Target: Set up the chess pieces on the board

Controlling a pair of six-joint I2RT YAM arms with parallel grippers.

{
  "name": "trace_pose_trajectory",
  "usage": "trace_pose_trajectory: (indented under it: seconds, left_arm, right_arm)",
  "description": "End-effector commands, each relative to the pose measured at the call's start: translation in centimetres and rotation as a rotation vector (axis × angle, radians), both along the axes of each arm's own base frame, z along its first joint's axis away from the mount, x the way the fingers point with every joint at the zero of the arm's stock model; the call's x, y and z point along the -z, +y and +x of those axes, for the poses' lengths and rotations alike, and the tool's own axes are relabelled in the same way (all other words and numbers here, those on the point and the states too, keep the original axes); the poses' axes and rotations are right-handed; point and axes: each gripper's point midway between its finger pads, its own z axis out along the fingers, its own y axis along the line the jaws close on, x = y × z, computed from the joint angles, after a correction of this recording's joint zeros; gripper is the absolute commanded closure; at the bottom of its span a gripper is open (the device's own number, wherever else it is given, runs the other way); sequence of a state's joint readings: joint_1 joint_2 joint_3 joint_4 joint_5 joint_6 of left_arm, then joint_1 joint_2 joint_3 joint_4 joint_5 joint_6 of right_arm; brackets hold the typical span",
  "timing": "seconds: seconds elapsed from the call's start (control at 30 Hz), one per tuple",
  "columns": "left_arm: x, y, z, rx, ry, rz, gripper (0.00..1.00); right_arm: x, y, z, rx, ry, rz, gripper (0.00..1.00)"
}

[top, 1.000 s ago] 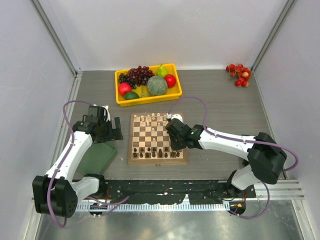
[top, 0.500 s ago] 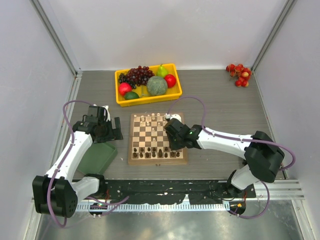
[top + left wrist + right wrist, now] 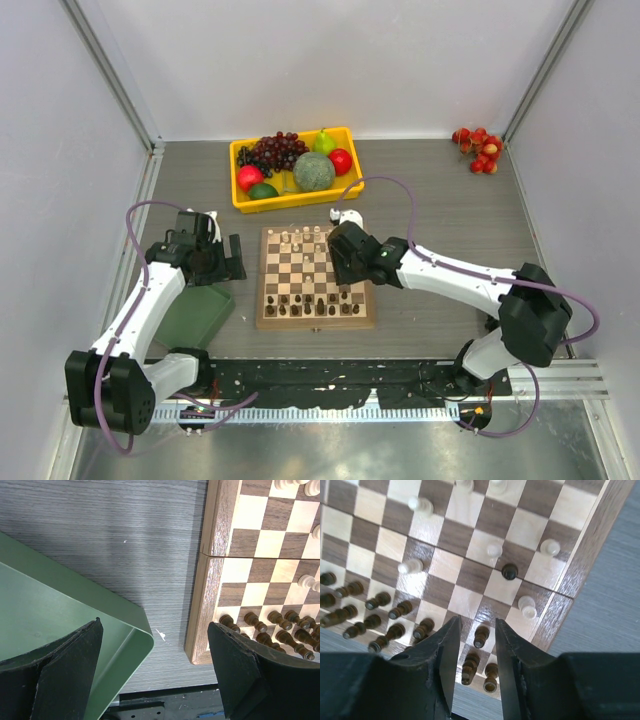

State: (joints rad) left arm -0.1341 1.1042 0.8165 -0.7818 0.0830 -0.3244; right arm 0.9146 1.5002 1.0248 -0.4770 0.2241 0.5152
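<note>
right end effector (image 3: 476, 627) parted over board (image 3: 580, 572); top view hides gap

You see the board (image 3: 316, 277) mid-table. At its 12 o'clock sits the fruit tray (image 3: 300, 198), at 9 o'clock the flat tray (image 3: 200, 315), and at 2 o'clock, well apart, a fruit cluster (image 3: 478, 148). Chess pieces (image 3: 310, 303) stand on the board, mostly along its 6 and 12 o'clock edges.

Walls (image 3: 330, 60): plain white panels at the far side, left and right.
Posts (image 3: 112, 75): grey metal strips running into both far corners.
Table (image 3: 470, 220): grey wood-grain top, evenly lit.
Rail (image 3: 585, 378): silver metal, along the near edge.
</note>
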Motion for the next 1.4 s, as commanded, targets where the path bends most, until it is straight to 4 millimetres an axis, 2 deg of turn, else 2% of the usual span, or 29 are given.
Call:
trace_pose_trajectory:
  seconds: [0.0, 0.2, 0.33, 0.67, 1.37]
  left_arm:
    - [-1.0, -0.3, 1.0, 0.013, -0.045, -0.017, 0.07]
    - [-1.1, -0.3, 1.0, 0.012, -0.050, -0.016, 0.07]
    - [-1.1, -0.3, 1.0, 0.013, -0.051, -0.019, 0.07]
    - [-1.1, -0.4, 1.0, 0.016, -0.052, -0.023, 0.07]
    - [-0.8, -0.4, 1.1, 0.016, -0.037, -0.021, 0.07]
  right_arm:
    - [-2.9, 0.9, 3.0, 0.038, -0.078, 0.045, 0.59]
    - [-1.0, 2.2, 3.8, 0.025, -0.028, 0.024, 0.59]
    - [-0.8, 2.4, 4.3, 0.030, -0.028, 0.018, 0.58]
    - [-1.3, 1.2, 5.3, 0.069, -0.049, -0.003, 0.59]
    - [1.6, 0.6, 5.8, 0.054, 0.016, -0.040, 0.68]
